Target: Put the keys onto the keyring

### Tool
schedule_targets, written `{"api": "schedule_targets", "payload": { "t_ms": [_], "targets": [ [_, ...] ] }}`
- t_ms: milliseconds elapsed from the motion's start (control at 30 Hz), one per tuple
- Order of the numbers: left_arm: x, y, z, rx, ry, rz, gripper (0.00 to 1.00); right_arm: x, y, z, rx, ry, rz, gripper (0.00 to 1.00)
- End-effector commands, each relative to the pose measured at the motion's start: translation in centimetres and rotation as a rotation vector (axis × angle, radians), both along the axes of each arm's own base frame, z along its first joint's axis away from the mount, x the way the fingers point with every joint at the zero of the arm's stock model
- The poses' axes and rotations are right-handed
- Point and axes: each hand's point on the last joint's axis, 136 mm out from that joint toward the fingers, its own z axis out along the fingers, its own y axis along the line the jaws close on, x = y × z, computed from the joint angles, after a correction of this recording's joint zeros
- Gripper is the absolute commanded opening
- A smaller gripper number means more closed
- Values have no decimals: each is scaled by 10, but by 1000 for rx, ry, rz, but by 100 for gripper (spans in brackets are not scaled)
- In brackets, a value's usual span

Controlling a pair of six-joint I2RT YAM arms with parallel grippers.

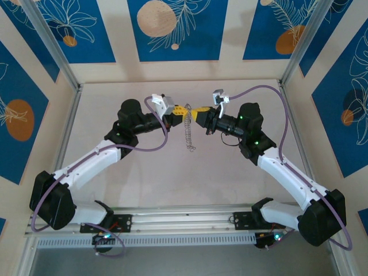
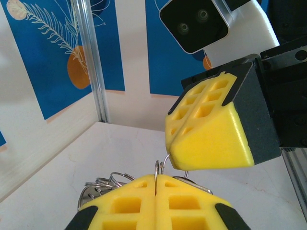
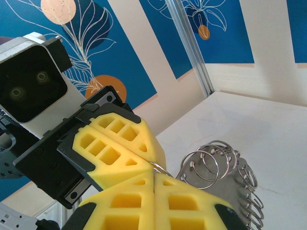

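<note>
work above the pale table (image 1: 144,172), with both arms brought nose to nose near the middle of it

hold the left gripper (image 1: 181,111) clenched, pads flat together with only a thin wire nipped between them. hold the right gripper (image 1: 195,113) clenched the same way on that same top end, tip almost against the other's tip. judge both as pinching the keyring (image 1: 188,131), each on its own bit of wire just beside the other

for the step in hand, likely prising the wire apart to make an entry gap, pull the two pinches away from each other slowly and only a little. avoid twisting, since so fine a wire can slip from soft foam pads and drop the whole keyring. watch the seam of the near pads (image 2: 156,178) for creep

find the keyring hung between the fingertips, a stiff flat metal plate with rings along its edges. read its long axis as plumb: top end nipped, free end pointing down at the table. cannot tell whether that end touches the surface

note the small wire rings (image 3: 213,160) fanned out below the right gripper. too small to pick the keys out among them
</note>
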Motion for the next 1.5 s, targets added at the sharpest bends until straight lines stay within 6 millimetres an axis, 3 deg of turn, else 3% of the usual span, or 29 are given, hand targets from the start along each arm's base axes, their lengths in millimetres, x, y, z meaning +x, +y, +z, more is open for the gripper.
{"api": "schedule_targets", "payload": {
  "t_ms": [0,333,667,1000,1300,1467],
  "targets": [
    [-9,-7,26,-31,-84,-38,0,-9,-3,31,32,-109,-2,0],
    [-9,-7,26,-32,-85,-38,0,-7,-3,30,25,-113,-10,0],
    [-9,-8,28,-35,-90,-38,0,3,-2,16,4,-81,-28,0],
    [-12,-7,29,-33,-95,-42,0,18,-19,3,9,-37,-94,0],
    [-11,-8,30,-40,-99,-40,0,19,-25,-7,4,-5,-93,0],
    [-10,-9,30,-45,-95,-40,0,11,-16,-9,7,14,-14,0]
  ]
}}
